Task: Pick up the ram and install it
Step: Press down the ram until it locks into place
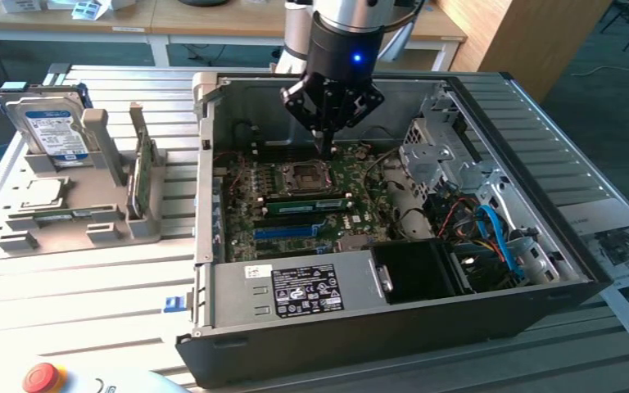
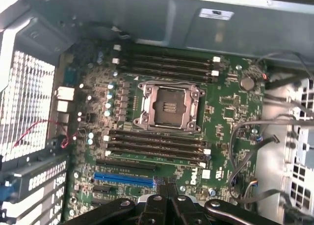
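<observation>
The tool [image 1: 323,151] hangs pinched shut, empty, over the board [image 1: 304,196] inside the case [image 1: 402,327]; a ram [image 1: 305,205] seems seated there.

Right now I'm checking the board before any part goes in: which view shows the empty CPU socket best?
The wrist view: it looks straight down on the CPU socket, so its metal frame and bare contact area show in full. The exterior view shows the CPU socket smaller and at a slant, just beneath the shut gripper.

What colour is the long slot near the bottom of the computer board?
The long slot is bright blue, on the green motherboard. The wrist view shows it best.
</observation>
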### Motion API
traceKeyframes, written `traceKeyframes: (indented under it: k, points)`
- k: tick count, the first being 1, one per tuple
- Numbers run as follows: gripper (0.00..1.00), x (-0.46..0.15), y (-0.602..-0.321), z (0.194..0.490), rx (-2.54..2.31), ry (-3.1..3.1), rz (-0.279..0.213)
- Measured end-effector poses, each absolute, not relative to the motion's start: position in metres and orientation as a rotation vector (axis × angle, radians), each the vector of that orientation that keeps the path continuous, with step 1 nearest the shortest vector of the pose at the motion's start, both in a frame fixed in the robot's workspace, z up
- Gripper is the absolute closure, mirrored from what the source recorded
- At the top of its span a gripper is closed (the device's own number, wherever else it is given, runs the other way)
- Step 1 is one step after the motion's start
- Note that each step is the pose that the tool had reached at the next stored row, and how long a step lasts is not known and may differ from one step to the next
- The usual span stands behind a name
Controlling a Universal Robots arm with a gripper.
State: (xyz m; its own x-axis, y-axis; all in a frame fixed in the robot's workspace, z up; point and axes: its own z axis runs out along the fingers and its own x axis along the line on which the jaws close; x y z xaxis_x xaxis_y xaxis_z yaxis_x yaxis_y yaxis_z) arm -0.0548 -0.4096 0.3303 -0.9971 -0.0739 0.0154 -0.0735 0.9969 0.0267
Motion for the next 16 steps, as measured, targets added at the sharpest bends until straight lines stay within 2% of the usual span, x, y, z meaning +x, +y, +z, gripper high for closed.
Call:
traceKeyframes:
  k: [16]
  points:
    - [0.9, -0.0548, -0.4096, 0.3303, 0.004, -3.13, -0.042]
